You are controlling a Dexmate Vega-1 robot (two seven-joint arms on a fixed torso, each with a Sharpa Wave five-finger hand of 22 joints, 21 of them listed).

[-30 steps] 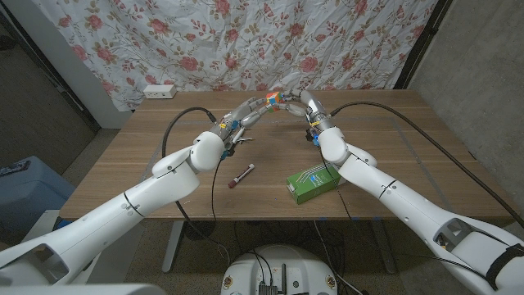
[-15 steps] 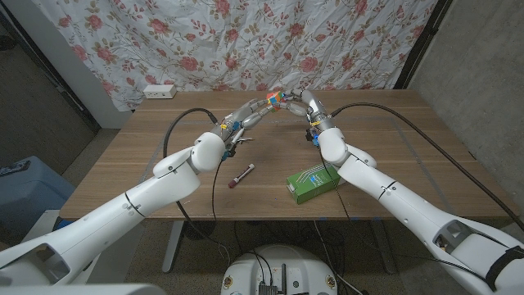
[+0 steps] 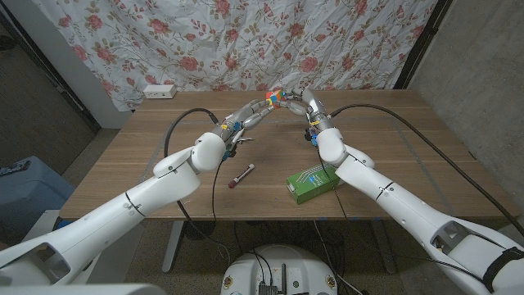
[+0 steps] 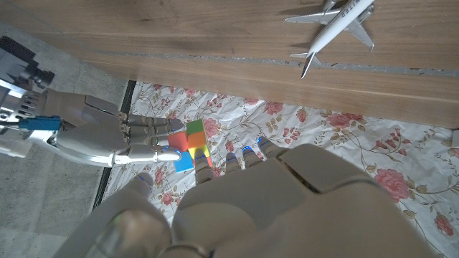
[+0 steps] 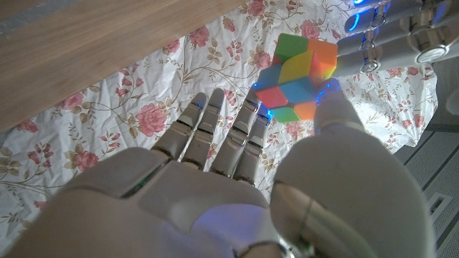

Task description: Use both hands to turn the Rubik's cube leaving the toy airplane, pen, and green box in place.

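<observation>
Cube's up in the air between both hands, mid-twist by the look of it

The small multicoloured plastic Rubik's cube [image 3: 273, 97] is pinched from both sides, left hand [image 3: 250, 111] and right hand [image 3: 308, 104] each with fingertips on it, held off the wooden table [image 3: 393, 139]. In the right wrist view its layers look offset, so I'd guess a turn is underway, not finished. It sits corner-up, tilted; being a cube, it has no real long axis. White toy airplane [image 4: 334, 25], dark pen [image 3: 240, 175] and green cardboard box [image 3: 313, 183] lie nearer the robot than the hands, apart from them.
</observation>
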